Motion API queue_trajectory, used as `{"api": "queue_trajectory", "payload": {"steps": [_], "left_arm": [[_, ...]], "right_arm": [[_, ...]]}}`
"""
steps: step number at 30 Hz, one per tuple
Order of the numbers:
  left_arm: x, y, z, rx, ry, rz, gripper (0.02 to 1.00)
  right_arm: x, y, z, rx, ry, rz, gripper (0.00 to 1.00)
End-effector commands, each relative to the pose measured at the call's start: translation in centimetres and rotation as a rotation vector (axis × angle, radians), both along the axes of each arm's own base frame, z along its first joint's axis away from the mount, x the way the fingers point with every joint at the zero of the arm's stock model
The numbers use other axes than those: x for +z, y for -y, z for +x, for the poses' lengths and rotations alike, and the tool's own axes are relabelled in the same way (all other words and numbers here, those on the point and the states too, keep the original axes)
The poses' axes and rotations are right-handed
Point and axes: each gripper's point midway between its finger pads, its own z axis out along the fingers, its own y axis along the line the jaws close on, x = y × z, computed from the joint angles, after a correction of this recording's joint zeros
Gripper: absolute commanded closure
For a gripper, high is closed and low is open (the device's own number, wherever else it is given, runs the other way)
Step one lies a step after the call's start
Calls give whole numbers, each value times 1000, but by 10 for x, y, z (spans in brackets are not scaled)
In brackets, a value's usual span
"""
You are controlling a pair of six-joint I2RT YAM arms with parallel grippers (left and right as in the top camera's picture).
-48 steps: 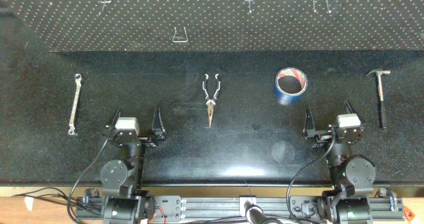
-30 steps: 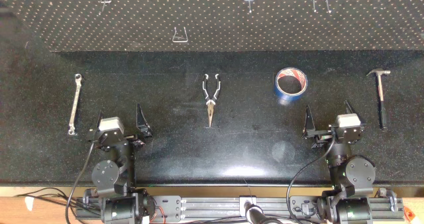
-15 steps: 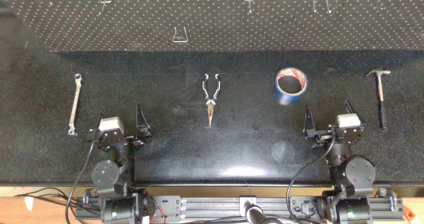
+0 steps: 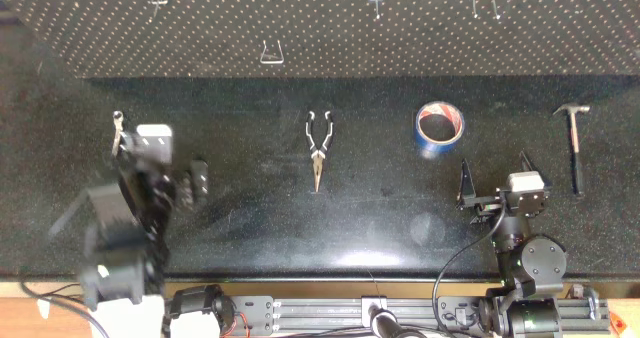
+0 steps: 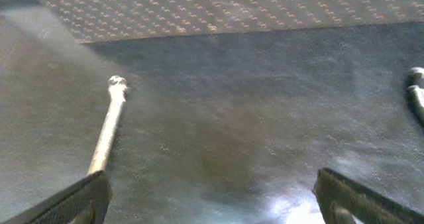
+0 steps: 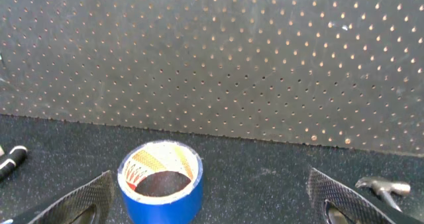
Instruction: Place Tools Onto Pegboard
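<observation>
Your left gripper (image 5: 212, 177) has its fingers spread wide with nothing between them; it hangs high over the table (image 5: 218, 138) at the left end, and the wrench (image 5: 106, 128) is the tool it faces. The point to mind is the offset: the wrench does not lie in the middle of the gap but out by the outer finger (image 5: 69, 201), its shaft running out of sight at that fingertip; whether they touch I cannot tell. Its long axis runs from the arm's side toward the pegboard (image 4: 320, 28), slanted a little, so the fingers stand across the shaft and not along it. I judge you need a sideways shift toward the table's left before closing, not a turn of the wrist. The left arm is plainly the nearer one; the right gripper (image 4: 495, 168), likewise spread and holding nothing, sits well apart at the table's right.

Around it: the pliers (image 4: 319, 148) lie at mid-table, nose toward the arms, apart from the wrench; the tape (image 4: 439, 126) stands just ahead of the right gripper; the hammer (image 4: 574, 148) lies beyond it at the far right. Nothing lies between the left gripper and the wrench. The hooks (image 4: 270, 53) on the pegboard hang bare; the one at the board's left end is nearest the wrench.
</observation>
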Motion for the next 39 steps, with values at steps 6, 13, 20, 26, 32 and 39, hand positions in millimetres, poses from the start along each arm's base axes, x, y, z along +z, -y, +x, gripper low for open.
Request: {"api": "queue_trajectory", "payload": {"steps": [6, 13, 20, 26, 32, 39], "left_arm": [[26, -144, -54, 403, -247, -1, 25], [0, -161, -56, 403, -337, -39, 25], [-39, -169, -19, 228, -363, -115, 25], [-107, -189, 4, 127, -457, -169, 25], [-146, -204, 20, 117, -465, -192, 25], [-160, -189, 28, 70, -493, -214, 25]], "right_arm": [[0, 0, 0, -3, 4, -10, 53], [0, 0, 0, -3, 4, -10, 53], [0, 0, 0, -3, 4, -10, 53], [0, 0, 0, -3, 4, -10, 53], [0, 0, 0, -3, 4, -10, 53], [0, 0, 0, -3, 4, -10, 53]]}}
